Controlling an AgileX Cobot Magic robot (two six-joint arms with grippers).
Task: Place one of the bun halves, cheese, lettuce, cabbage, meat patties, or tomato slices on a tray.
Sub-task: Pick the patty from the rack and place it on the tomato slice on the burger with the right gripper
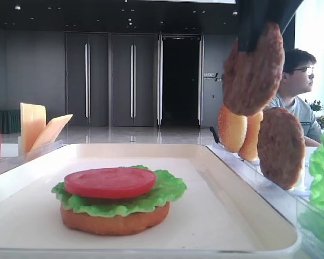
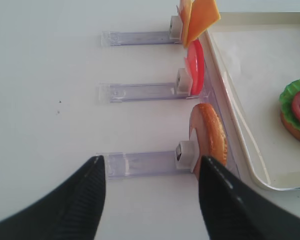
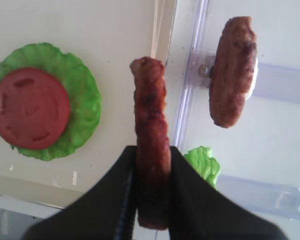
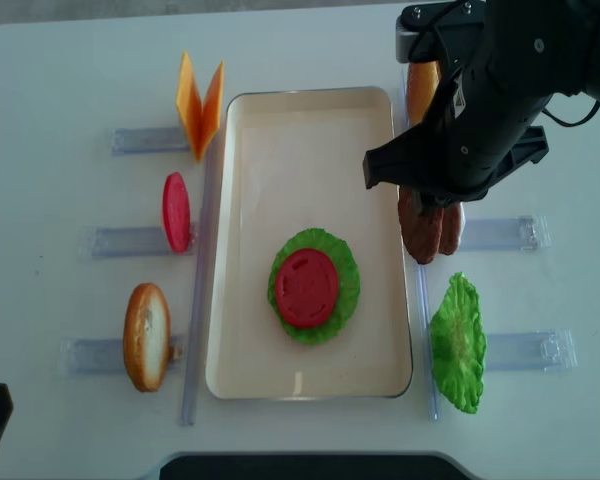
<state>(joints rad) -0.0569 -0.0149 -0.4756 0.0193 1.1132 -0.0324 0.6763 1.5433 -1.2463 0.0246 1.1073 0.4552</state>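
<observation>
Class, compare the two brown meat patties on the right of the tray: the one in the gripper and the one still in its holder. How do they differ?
The held patty is clamped edge-on in the right gripper and hangs in the air; the other patty stands upright in its clear holder, untouched. The held patty looks redder, the other plainer brown. The held one is nearer the tray. Both are round, rough discs on edge.

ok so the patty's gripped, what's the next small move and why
Probably carry it left over the tray. The right pincer is shut on a meat patty held on edge above the tray's right rim, while the stack of bun, lettuce and tomato slice sits further in.
</observation>
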